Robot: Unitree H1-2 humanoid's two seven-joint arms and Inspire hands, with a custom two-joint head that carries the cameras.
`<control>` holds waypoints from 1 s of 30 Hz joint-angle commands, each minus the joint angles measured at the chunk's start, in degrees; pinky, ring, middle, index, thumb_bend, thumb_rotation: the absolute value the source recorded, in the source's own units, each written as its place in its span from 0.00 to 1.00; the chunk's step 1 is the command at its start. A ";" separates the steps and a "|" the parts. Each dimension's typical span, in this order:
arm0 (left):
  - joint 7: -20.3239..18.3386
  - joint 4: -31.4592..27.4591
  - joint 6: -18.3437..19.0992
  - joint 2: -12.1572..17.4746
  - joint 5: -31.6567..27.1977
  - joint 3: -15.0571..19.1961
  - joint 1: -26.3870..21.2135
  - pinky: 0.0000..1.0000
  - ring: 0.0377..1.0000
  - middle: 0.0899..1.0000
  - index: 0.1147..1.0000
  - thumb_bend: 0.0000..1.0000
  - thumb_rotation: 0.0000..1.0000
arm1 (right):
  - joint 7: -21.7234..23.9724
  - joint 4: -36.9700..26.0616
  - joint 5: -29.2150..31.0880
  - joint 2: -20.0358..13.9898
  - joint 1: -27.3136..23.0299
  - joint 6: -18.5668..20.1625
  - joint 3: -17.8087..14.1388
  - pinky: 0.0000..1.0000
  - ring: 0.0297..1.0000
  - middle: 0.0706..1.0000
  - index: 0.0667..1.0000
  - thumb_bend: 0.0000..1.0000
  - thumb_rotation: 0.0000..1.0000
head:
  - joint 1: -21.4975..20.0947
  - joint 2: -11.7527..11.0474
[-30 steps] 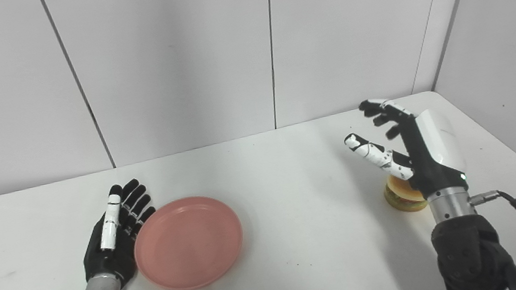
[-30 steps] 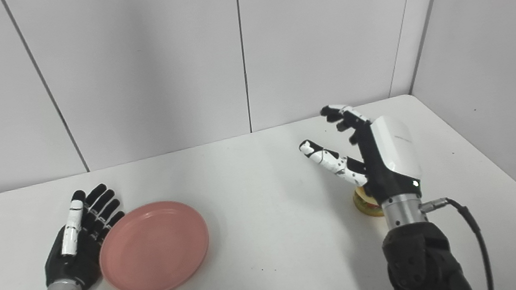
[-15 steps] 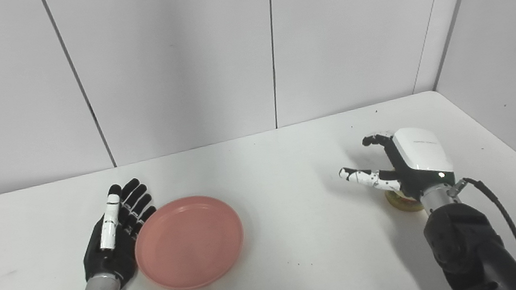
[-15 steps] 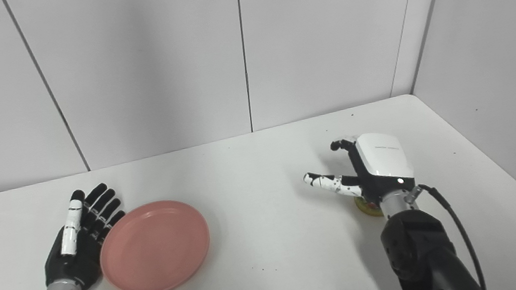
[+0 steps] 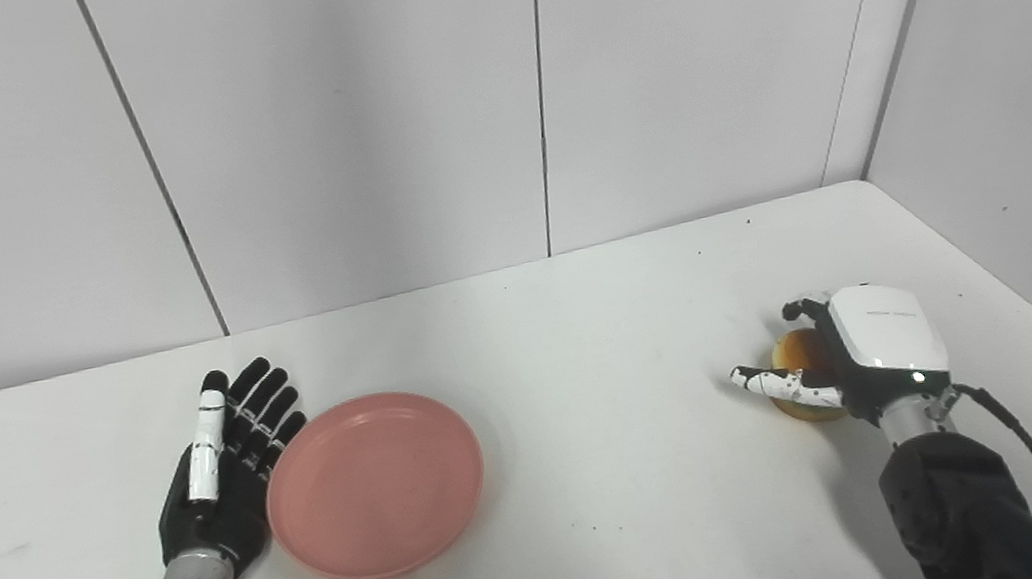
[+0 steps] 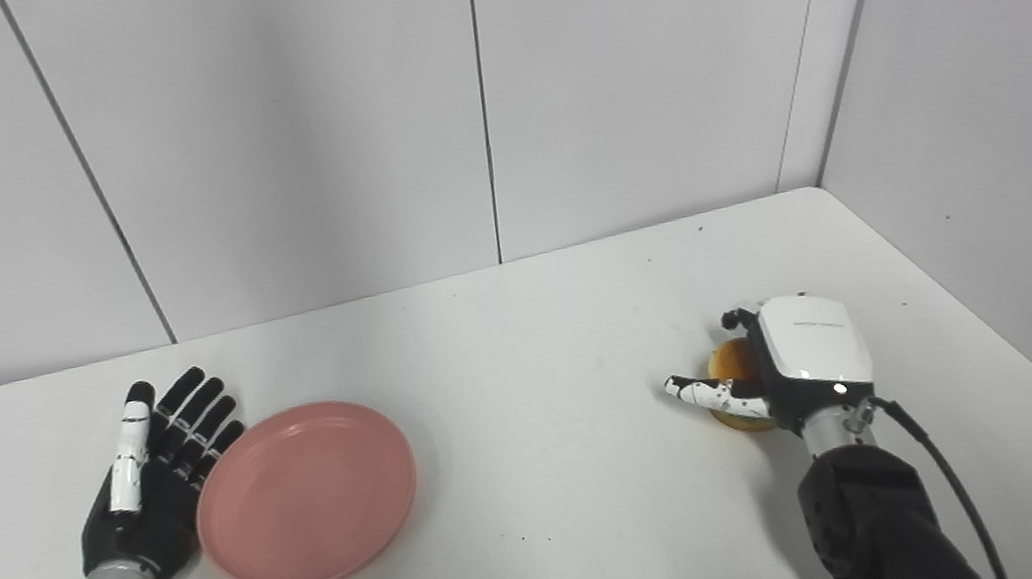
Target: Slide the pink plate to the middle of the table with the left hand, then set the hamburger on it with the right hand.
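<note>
Pink plate (image 5: 375, 484) sits left of centre beside the open left hand (image 5: 223, 467); right hand (image 5: 855, 363) has dropped, fingers loosely cupping the hamburger (image 5: 798, 369), grasp unconfirmed.

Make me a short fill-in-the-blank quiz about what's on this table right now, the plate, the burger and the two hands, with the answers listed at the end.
1. The plate is colored ____.
2. The hand lying flat beside the plate, fingers spread, is the ____ hand.
3. The right hand is down over the ____ near the table's right side.
4. Nothing lies on the plate; it is ____.

Answers: pink; left; hamburger; empty
</note>
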 commanded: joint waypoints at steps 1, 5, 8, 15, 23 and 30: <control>0.35 1.04 3.56 0.49 0.04 -0.24 0.59 0.86 0.85 0.77 0.68 0.61 0.67 | -3.01 0.50 0.54 -1.58 -1.19 -1.86 0.30 0.87 0.80 0.74 0.65 0.76 0.98 | 0.01 0.09; 0.03 0.01 4.40 0.82 -0.37 0.02 0.95 0.85 0.83 0.74 0.67 0.62 0.67 | -3.15 0.72 1.22 -1.38 -1.37 -1.23 1.68 0.86 0.79 0.72 0.64 0.77 1.00 | -0.43 -1.38; 0.06 -0.40 4.83 0.64 -0.35 0.16 1.13 0.82 0.81 0.75 0.70 0.61 0.67 | -4.31 1.31 3.24 -1.16 -1.31 -2.67 2.14 0.84 0.76 0.68 0.63 0.75 0.98 | 0.05 -1.03; -0.02 -0.45 5.74 0.68 -0.76 0.61 0.71 0.81 0.78 0.72 0.68 0.62 0.65 | -11.18 4.50 10.63 -0.44 -1.64 -10.64 1.78 0.22 0.25 0.30 0.36 0.67 0.77 | -0.41 -0.34; -0.25 -0.86 5.87 1.07 -0.56 0.11 1.13 0.79 0.77 0.72 0.68 0.60 0.67 | -14.42 5.31 12.37 -0.66 0.11 -14.67 3.47 0.11 0.12 0.13 0.17 0.49 0.39 | -0.18 -0.55; -0.77 -0.42 5.47 0.46 -0.90 -0.09 1.23 0.79 0.76 0.71 0.70 0.65 0.67 | -12.70 -1.29 11.94 -0.37 1.55 -14.55 5.15 0.12 0.13 0.17 0.21 0.48 0.35 | 0.37 -0.19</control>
